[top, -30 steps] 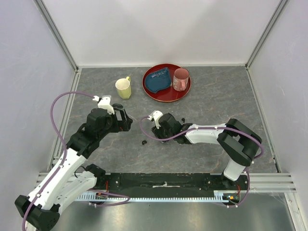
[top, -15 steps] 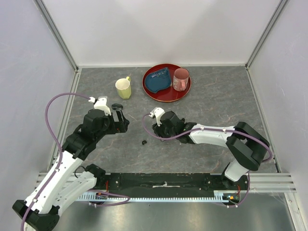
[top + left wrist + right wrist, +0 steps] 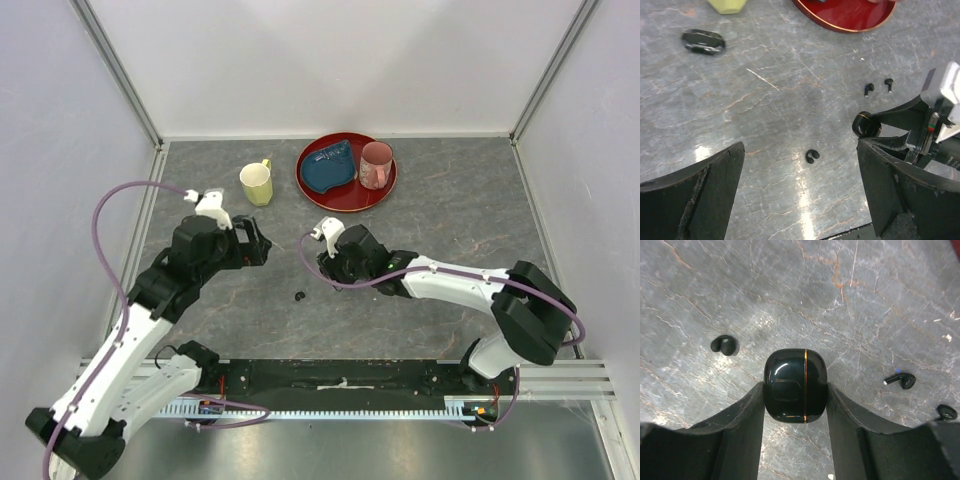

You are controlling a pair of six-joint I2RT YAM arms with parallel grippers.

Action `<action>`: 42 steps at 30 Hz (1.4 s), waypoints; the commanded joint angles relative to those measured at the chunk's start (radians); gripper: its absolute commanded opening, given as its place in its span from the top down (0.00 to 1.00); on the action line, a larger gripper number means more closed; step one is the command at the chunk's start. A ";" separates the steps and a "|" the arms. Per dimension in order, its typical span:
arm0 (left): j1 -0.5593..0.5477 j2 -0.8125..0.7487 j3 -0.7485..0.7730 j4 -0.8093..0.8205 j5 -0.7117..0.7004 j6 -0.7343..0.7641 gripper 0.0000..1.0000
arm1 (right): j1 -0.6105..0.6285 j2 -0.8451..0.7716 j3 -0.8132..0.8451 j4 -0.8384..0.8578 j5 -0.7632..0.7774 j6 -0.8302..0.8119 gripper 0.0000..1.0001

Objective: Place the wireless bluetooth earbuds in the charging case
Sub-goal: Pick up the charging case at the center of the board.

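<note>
My right gripper (image 3: 795, 405) is shut on a glossy black charging case (image 3: 795, 386) with a thin gold seam, held just above the table; the case (image 3: 866, 124) also shows in the left wrist view. One black earbud (image 3: 724, 345) lies left of the case, and two more earbuds (image 3: 902, 381) (image 3: 946, 412) lie to its right. My left gripper (image 3: 800, 175) hangs open above the table with the lone earbud (image 3: 812, 156) below and between its fingers (image 3: 695, 195). In the top view that earbud (image 3: 299, 296) lies between my left gripper (image 3: 255, 243) and right gripper (image 3: 332, 264).
A second black case (image 3: 703, 40) lies on the table at the far left. A yellow mug (image 3: 257, 184) stands at the back. Beside it a red plate (image 3: 318, 190) holds a blue object (image 3: 329, 168) and a pink cup (image 3: 376, 165).
My left gripper has risen slightly, staying open. My right arm has stretched slightly, its gripper still shut on the case and a little higher.
</note>
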State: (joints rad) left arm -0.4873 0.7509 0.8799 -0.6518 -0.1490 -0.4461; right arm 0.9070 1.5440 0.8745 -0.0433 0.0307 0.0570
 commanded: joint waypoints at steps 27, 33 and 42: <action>0.184 0.386 -0.079 0.684 1.086 0.001 0.01 | 0.001 -0.361 -0.017 0.071 -0.196 -0.134 0.76; 0.139 0.426 -0.075 0.725 1.105 -0.037 0.01 | 0.001 -0.351 -0.014 0.074 -0.203 -0.135 0.76; 0.102 0.502 -0.056 0.684 1.102 -0.042 0.03 | 0.001 -0.343 0.000 0.077 -0.199 -0.141 0.76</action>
State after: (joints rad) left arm -0.3756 1.2320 0.8001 0.0277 0.9203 -0.4595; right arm 0.9070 1.1999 0.8417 -0.0078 -0.1463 -0.0727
